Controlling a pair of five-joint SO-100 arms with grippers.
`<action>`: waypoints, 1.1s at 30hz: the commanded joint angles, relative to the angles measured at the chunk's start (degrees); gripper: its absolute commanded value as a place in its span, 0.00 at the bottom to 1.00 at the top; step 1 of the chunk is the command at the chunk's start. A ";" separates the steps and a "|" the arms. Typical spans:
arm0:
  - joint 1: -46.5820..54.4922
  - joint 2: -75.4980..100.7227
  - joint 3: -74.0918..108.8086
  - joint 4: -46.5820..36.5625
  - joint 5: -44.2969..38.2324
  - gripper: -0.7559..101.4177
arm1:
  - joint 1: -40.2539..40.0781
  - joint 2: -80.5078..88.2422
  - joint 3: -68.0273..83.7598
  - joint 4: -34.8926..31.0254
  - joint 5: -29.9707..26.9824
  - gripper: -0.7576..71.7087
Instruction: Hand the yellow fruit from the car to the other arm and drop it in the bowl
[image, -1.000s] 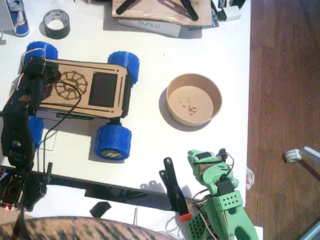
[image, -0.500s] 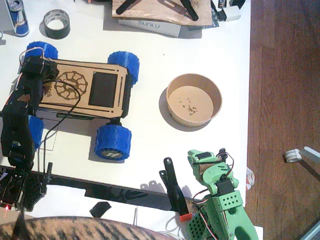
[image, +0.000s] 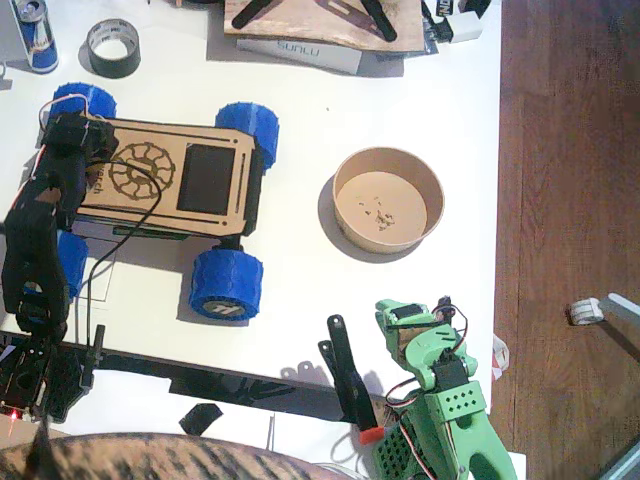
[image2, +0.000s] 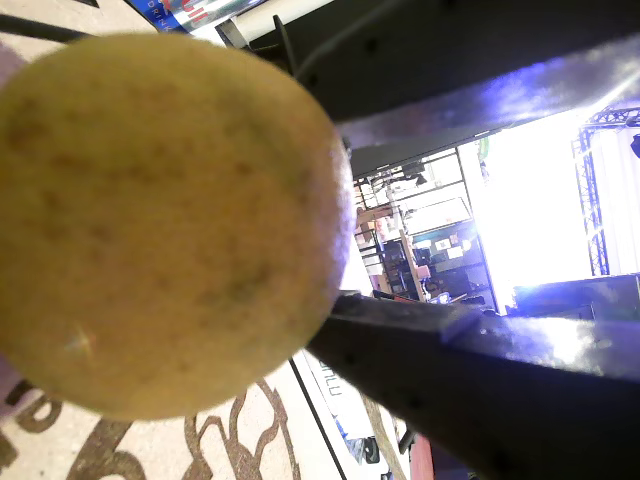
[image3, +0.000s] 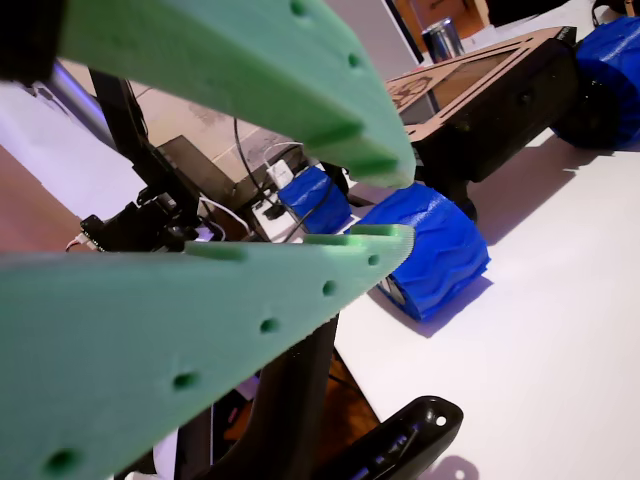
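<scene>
The yellow fruit (image2: 160, 220) fills a wrist view, dull and speckled, held between two black fingers (image2: 480, 370) just above the car's engraved plywood. In the fixed view the black left gripper (image: 72, 135) is over the left end of the car (image: 205, 180) and hides the fruit. The tan bowl (image: 388, 152) with crumbs inside sits to the car's right. The green right gripper (image: 400, 318) rests near the front edge, below the bowl. Its jaws (image3: 395, 205) stand slightly apart with nothing between them, pointing at a blue wheel (image3: 430, 250).
A black tape roll (image: 113, 47) and a can (image: 38, 35) stand at the back left. A plywood board on a box (image: 300, 25) lies at the back. A black bracket (image: 350, 375) lies left of the green arm. The table's right edge (image: 497, 200) meets wooden floor.
The left arm has shifted slightly toward the back left over the car's end. The green arm, car and bowl have not moved.
</scene>
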 joint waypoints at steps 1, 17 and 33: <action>0.35 0.44 -0.97 0.53 0.35 0.17 | 0.53 -0.18 -2.29 0.26 -0.70 0.01; 0.26 0.18 -0.88 4.75 0.35 0.49 | 0.53 -0.18 -2.29 0.35 -0.70 0.01; 0.26 0.09 -0.88 5.54 0.26 0.44 | 1.05 -0.44 -2.29 0.35 -0.79 0.01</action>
